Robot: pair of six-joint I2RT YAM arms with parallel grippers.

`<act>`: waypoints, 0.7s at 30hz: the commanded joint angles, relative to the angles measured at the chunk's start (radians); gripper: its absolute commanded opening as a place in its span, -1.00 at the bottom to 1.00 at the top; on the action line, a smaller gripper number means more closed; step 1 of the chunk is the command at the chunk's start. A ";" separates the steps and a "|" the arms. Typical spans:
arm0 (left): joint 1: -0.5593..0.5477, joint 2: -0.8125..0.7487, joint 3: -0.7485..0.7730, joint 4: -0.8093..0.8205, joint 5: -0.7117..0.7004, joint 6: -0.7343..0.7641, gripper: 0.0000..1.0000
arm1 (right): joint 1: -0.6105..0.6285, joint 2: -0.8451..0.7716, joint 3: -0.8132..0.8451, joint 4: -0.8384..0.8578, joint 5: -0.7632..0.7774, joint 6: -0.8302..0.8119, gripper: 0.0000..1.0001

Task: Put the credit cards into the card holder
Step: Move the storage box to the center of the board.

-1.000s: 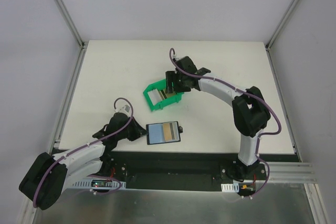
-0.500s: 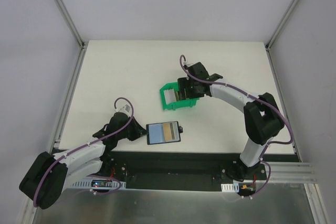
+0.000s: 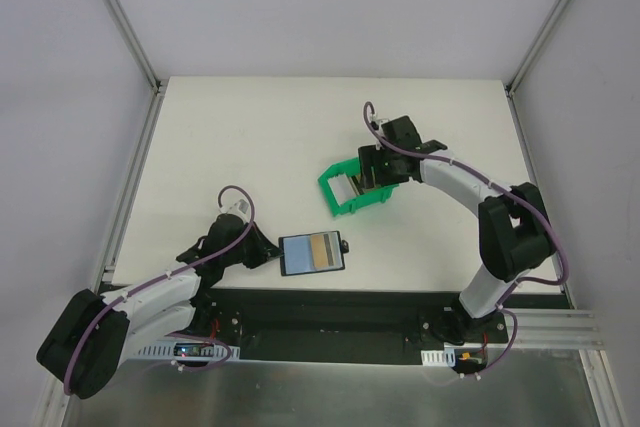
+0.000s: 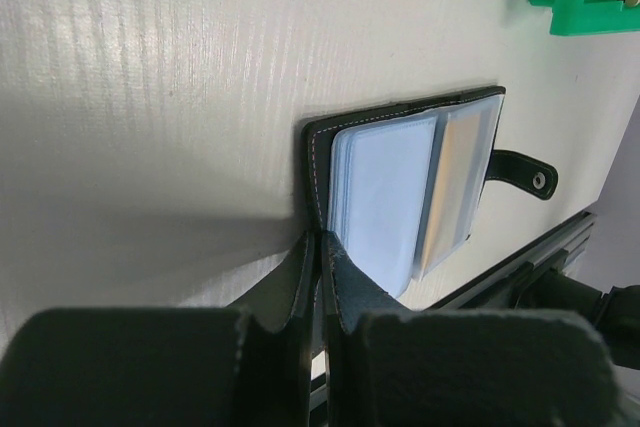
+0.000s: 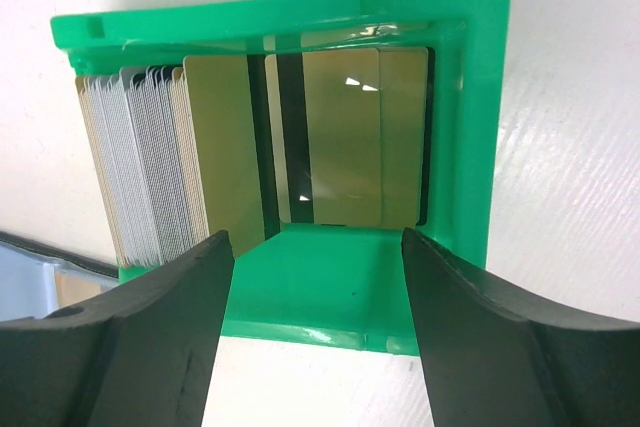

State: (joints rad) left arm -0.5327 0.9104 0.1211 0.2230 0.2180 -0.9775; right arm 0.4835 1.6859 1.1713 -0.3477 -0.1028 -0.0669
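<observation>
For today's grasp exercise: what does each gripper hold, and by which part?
Left gripper: the card holder, by its cover's edge. Right gripper: nothing, open at the green bin.

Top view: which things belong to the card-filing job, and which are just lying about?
Job: credit cards, card holder, left pincer shut on the holder's cover, right pincer open over the cards.
Not the job's own: green bin storing the cards, white table.

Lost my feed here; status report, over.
Left pincer shut on card holder edge. Right pincer open, straddling credit cards in green bin. Nothing blocking.
</observation>
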 commanded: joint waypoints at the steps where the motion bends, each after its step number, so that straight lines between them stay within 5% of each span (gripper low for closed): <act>1: 0.011 0.008 0.012 0.019 0.018 0.019 -1.00 | -0.020 -0.032 0.028 -0.005 -0.073 -0.036 0.43; 7: 0.013 0.030 0.031 0.027 0.011 0.025 -1.00 | -0.010 -0.040 0.025 0.062 -0.210 0.065 0.51; 21: 0.011 0.120 0.057 0.095 0.037 -0.007 -1.00 | 0.061 0.046 0.031 0.124 -0.173 0.171 0.61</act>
State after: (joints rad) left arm -0.5282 1.0218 0.1520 0.2932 0.2375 -0.9836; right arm 0.5255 1.7271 1.1782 -0.2653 -0.2768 0.0586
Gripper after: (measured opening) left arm 0.006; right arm 0.802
